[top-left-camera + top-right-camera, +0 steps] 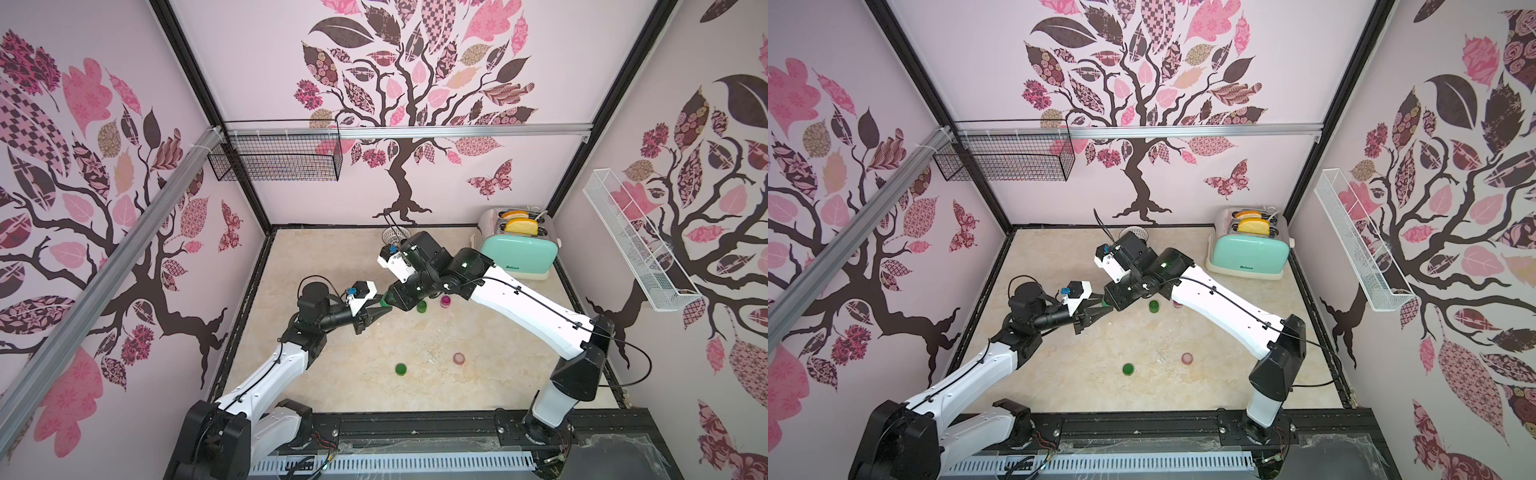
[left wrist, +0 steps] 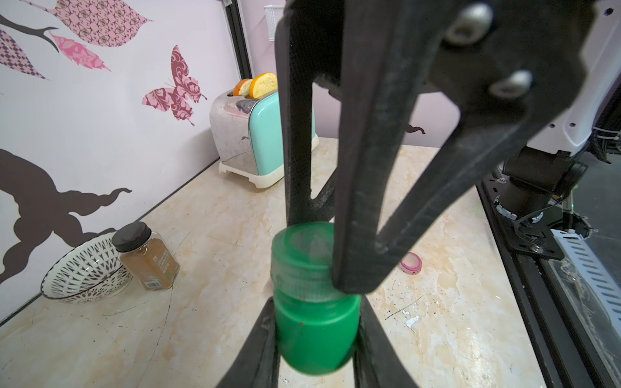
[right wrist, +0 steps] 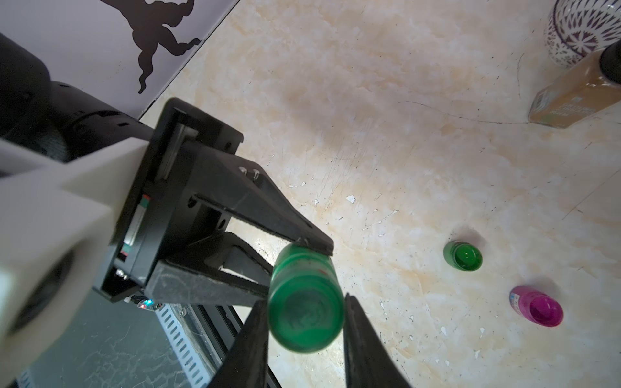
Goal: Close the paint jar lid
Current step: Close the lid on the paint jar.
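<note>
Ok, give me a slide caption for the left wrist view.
Left gripper clamps the green jar; right gripper grips the lid on its neck, toaster behind.

Tally of what sits on and around the beige marble-look tabletop (image 1: 498,386).

Three small round plastic paint jars: capped green jar (image 2: 316,336) raised off the surface, open green jar (image 1: 421,306) and open magenta jar (image 1: 445,301) side by side right of centre. Three lids: translucent green lid (image 2: 295,265) on the raised jar, loose green lid (image 1: 400,369) and loose pink lid (image 1: 458,358) nearer. One mint-green toaster (image 1: 519,253) far right, with two yellow toast slices: far slice (image 1: 514,215), near slice (image 1: 524,227). One black-and-white patterned bowl (image 2: 77,272) and one black-capped glass spice jar (image 2: 148,260) of brown powder, by the far wall. Two wire baskets: black basket (image 1: 276,160) on the far wall, white basket (image 1: 636,241) on the right wall. Two white-and-black robot arms: left arm (image 1: 270,374), right arm (image 1: 532,311).
</note>
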Tool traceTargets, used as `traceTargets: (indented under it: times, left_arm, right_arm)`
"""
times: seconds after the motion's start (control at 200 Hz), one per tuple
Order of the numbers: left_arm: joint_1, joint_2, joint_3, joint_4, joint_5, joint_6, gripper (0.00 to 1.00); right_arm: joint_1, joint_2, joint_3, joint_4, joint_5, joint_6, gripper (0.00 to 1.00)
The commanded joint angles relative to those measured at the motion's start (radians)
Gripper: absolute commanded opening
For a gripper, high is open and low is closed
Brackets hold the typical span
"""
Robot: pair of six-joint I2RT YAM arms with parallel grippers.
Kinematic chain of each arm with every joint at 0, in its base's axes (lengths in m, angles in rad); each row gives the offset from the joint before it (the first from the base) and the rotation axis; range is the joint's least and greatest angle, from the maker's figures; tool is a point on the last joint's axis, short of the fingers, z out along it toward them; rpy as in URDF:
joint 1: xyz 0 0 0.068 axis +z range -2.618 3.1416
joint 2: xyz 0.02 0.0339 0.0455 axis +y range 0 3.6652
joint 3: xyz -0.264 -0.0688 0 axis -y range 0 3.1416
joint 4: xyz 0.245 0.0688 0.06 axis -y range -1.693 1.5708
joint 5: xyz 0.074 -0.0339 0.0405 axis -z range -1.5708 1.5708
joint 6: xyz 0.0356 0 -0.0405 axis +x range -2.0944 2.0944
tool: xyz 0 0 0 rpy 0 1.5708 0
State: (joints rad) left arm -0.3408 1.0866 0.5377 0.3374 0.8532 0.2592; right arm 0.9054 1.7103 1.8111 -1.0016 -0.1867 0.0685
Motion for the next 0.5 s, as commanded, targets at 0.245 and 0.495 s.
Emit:
traceTargets:
  times: [0.245,0.495]
  left_arm:
    - [-0.01,-0.017,0.03,0.075,0.0,0.013,0.26]
    - [-0.01,-0.014,0.031,0.075,-0.002,0.012,0.26]
  right_arm:
    - [0.011,0.051,0.013,-0.032,-0.028,0.195,0.34]
    - [0.01,0.054,0.037,-0.054,0.002,0.199,0.38]
